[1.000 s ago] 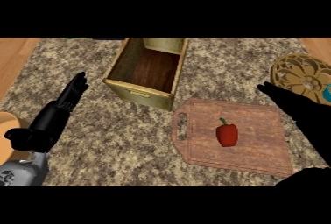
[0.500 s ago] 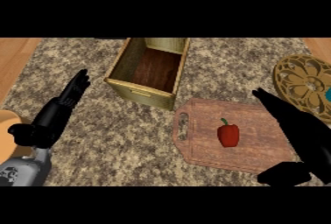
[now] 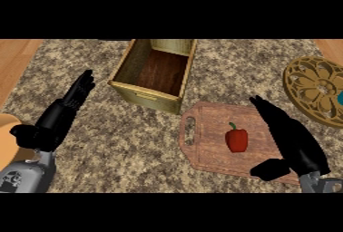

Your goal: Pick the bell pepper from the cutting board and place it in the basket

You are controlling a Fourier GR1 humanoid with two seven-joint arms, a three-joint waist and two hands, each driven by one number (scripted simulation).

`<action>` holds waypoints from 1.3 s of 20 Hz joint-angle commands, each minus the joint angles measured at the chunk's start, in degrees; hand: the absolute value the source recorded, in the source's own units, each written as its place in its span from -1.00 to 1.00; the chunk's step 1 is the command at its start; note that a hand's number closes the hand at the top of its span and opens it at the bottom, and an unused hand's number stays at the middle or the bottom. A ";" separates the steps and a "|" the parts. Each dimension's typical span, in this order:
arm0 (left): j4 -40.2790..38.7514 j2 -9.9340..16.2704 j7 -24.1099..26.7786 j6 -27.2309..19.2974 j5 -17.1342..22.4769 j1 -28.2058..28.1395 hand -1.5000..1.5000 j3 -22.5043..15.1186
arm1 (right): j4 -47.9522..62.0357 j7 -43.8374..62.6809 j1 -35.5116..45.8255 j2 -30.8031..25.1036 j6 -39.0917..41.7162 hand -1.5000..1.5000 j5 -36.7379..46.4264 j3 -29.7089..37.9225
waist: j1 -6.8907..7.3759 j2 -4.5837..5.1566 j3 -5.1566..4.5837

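A red bell pepper with a green stem lies on the wooden cutting board at the centre right. My right hand is just to the pepper's right, over the board's right side, open with fingers straight and thumb out, not touching it. The basket, an open wooden box with a dark floor, stands behind and to the left of the board. My left hand rests open at the left, fingers pointing up.
A round carved wooden plate lies at the right edge. Part of a tan round object shows at the left edge. The counter is speckled stone with wood strips at both sides.
My right hand has moved left and inward, coming over the board's right side toward the pepper. The pepper, board and left hand have stayed in place.
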State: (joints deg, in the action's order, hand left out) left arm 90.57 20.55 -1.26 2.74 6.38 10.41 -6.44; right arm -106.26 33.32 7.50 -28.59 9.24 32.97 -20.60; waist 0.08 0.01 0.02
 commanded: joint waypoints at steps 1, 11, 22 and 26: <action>-4.04 -1.30 4.97 1.81 -2.56 -0.19 0.00 1.94 | 0.48 -1.75 -2.14 3.72 -0.78 -1.00 5.67 -1.40 | -0.18 -0.02 -0.03; -2.86 -3.69 0.34 3.54 -4.83 3.10 0.00 5.03 | 1.14 -8.27 -1.85 7.61 3.79 -1.00 5.41 4.45 | -0.31 -0.04 -0.03; -1.35 -7.54 -0.40 5.17 -8.13 1.38 0.00 5.73 | 2.09 -8.63 -4.22 11.58 7.04 -1.00 14.13 4.67 | -0.24 -0.05 -0.03; -0.45 -7.75 0.90 6.83 -7.68 -0.87 0.00 7.02 | 6.49 -11.92 -5.14 13.19 4.83 -1.00 17.13 4.40 | -0.15 -0.03 -0.02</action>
State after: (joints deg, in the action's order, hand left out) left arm 91.18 13.26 -1.27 8.44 -0.94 9.45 -0.68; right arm -100.72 23.54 4.55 -16.27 14.54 47.81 -16.05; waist -0.01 -0.03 0.00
